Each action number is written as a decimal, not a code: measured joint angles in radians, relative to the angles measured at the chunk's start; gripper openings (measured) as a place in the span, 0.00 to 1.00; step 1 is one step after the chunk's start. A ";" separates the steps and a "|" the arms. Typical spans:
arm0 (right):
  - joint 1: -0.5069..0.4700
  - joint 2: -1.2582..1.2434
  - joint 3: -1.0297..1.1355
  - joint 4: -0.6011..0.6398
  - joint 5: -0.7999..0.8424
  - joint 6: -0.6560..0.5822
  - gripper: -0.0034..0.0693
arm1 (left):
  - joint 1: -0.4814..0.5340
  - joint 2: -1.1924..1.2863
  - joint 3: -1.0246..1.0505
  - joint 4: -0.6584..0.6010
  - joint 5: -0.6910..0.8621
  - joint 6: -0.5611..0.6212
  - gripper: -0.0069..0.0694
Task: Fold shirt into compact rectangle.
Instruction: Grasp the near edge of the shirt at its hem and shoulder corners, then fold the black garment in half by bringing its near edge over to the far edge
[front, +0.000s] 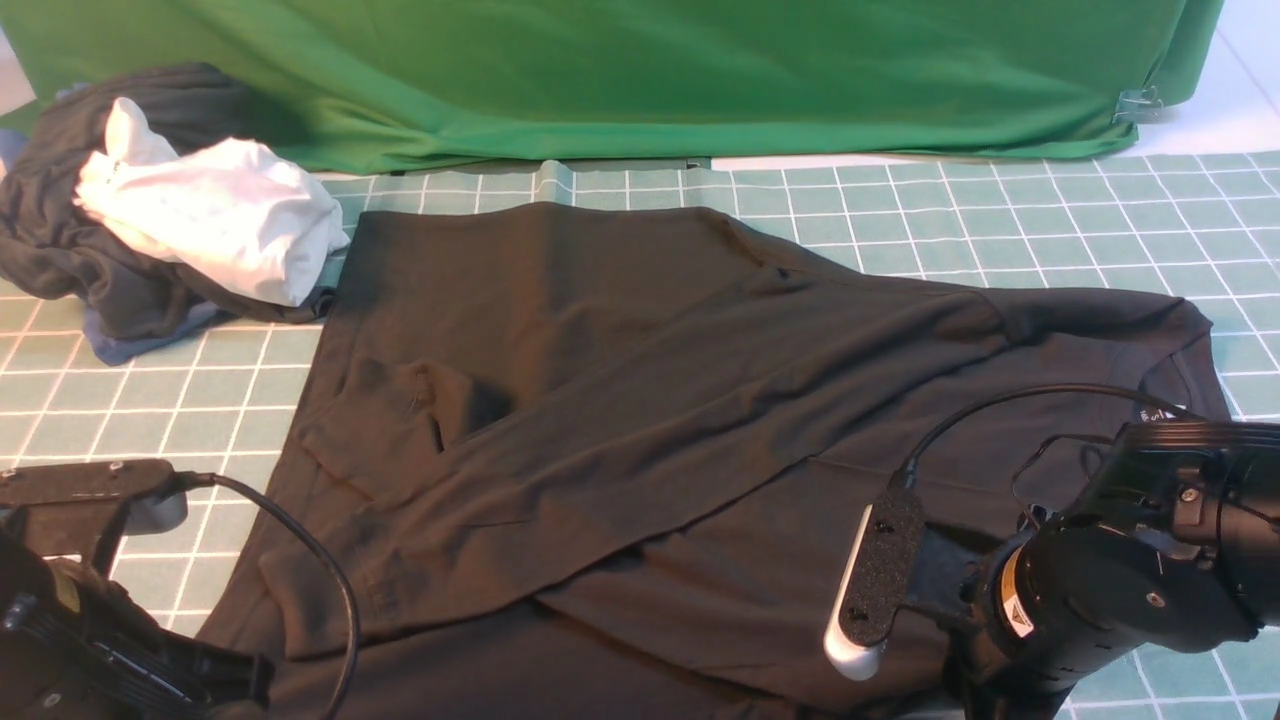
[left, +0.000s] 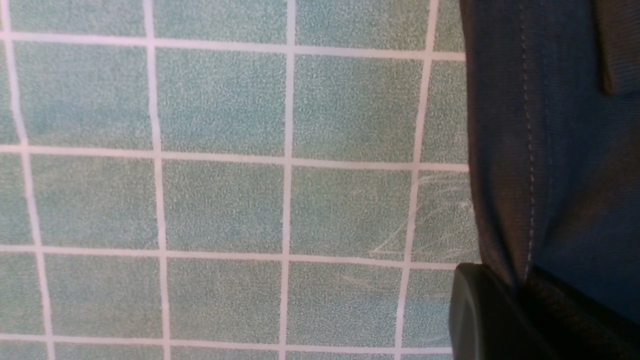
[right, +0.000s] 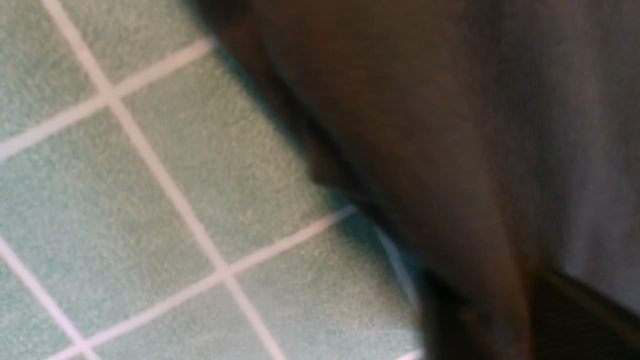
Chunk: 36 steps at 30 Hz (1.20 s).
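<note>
The black shirt (front: 650, 400) lies spread on the green grid mat (front: 150, 400), with a long sleeve folded slantwise across its body. Part of a small white print (front: 1155, 415) shows near the right end. My left arm (front: 90, 620) is at the shirt's near left corner. In the left wrist view my left gripper (left: 520, 285) is shut on the shirt's stitched hem (left: 530, 150), with cloth pinched between its fingers. My right arm (front: 1100, 580) is over the near right part. My right gripper (right: 520, 305) is closing on a blurred fold of the shirt (right: 450, 125).
At the back left lies a pile of a dark grey garment (front: 90, 270), a white garment (front: 210, 215) and blue cloth (front: 120, 345). A green drape (front: 640, 70) hangs along the back edge. Bare mat (front: 1050, 220) shows at the far right.
</note>
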 joint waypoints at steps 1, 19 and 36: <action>0.000 -0.002 0.000 0.000 0.011 0.001 0.15 | 0.000 0.000 -0.001 0.000 -0.001 0.000 0.11; -0.008 -0.312 -0.033 0.037 0.355 0.046 0.09 | -0.001 -0.134 -0.310 -0.024 0.097 -0.038 0.11; -0.342 -0.083 -0.480 0.017 0.353 -0.174 0.09 | -0.001 0.434 -0.765 0.011 -0.102 -0.046 0.11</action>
